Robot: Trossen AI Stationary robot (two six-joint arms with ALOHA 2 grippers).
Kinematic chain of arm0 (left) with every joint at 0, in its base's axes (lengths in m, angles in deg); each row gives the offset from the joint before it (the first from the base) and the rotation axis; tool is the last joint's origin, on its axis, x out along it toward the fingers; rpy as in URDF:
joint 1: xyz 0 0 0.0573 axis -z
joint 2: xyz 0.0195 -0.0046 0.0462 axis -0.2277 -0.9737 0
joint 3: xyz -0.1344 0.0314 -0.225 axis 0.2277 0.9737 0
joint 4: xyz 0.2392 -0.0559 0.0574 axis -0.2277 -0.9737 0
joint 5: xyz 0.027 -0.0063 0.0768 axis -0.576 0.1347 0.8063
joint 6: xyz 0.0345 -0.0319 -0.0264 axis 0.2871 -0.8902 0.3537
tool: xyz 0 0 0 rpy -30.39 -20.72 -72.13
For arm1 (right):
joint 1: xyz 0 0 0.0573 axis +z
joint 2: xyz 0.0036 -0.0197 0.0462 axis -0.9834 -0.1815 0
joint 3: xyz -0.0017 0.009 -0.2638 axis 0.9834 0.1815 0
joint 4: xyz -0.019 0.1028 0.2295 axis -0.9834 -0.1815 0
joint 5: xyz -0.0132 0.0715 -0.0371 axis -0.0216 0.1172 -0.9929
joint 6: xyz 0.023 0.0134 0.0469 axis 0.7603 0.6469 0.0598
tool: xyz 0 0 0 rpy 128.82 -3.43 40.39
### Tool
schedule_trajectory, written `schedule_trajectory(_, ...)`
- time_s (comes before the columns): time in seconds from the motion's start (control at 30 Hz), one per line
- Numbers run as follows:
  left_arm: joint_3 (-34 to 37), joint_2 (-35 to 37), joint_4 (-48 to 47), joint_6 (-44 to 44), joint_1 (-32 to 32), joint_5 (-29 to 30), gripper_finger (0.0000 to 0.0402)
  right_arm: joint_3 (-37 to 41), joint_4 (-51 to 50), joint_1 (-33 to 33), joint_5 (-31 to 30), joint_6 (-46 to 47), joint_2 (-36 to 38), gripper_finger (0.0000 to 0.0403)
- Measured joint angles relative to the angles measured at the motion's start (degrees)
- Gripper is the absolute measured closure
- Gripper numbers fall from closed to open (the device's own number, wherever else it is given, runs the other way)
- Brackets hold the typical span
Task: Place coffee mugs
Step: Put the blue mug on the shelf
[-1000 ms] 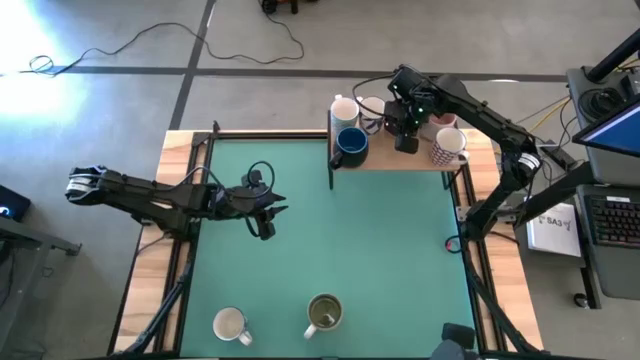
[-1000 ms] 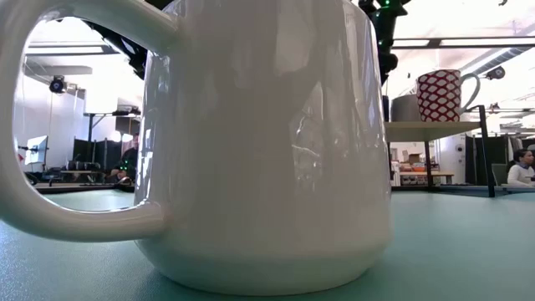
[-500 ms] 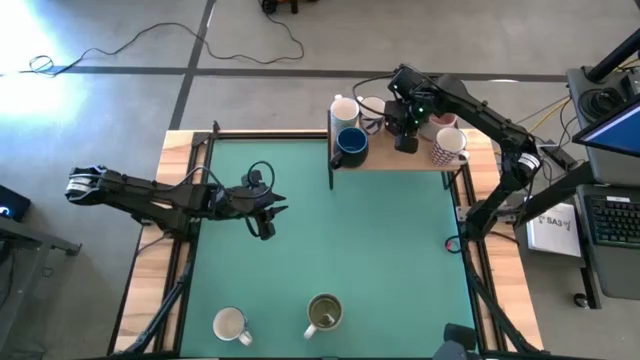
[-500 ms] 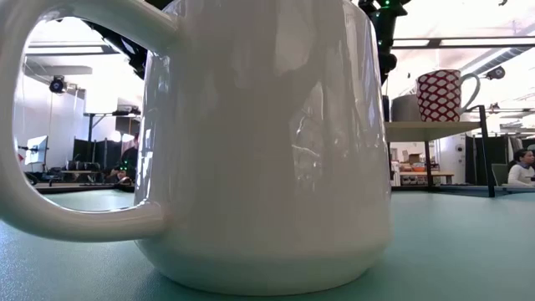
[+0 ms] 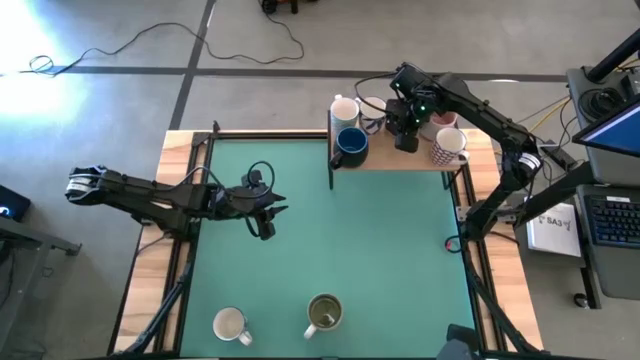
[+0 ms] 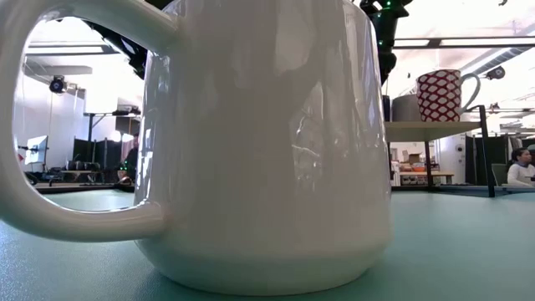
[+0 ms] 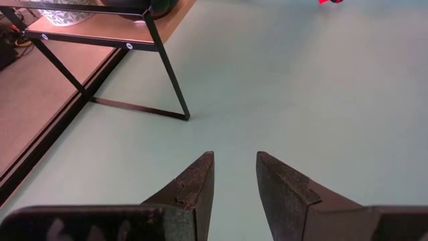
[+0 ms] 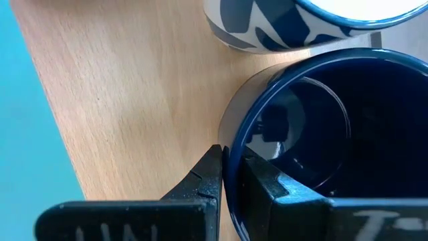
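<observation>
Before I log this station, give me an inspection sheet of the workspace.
Surface: green mat, wooden shelf at its far edge.
Job's things: white mug and olive mug at the mat's near edge; blue mug, patterned mug and others on the shelf.
Clutter: nothing seen.
Grippers: left gripper open over bare mat; right gripper shut on a navy mug wall.
Cables: cable on floor.
Surroundings: desk with keyboard.

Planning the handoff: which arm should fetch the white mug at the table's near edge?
Left, probably. Its open tool hangs over the mat, nearer the white mug; the right tool grips a navy mug on the shelf.
</observation>
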Motion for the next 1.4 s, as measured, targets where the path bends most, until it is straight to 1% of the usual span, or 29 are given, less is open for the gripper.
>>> schedule_trajectory(0.7,0.0,0.0,0.0,0.0,0.0,0.0,0.0306,0.1,-2.1,-0.1,0.8,0.5,1.5,0.0378)
schedule_trajectory(0.83,0.0,0.0,0.0,0.0,0.0,0.0,0.0306,0.1,-1.2,-0.3,1.9,0.5,1.4,0.0378)
schedule_trajectory(1.4,0.0,0.0,0.0,0.0,0.0,0.0,0.0306,0.1,0.4,-0.6,1.8,1.6,0.9,0.0378)
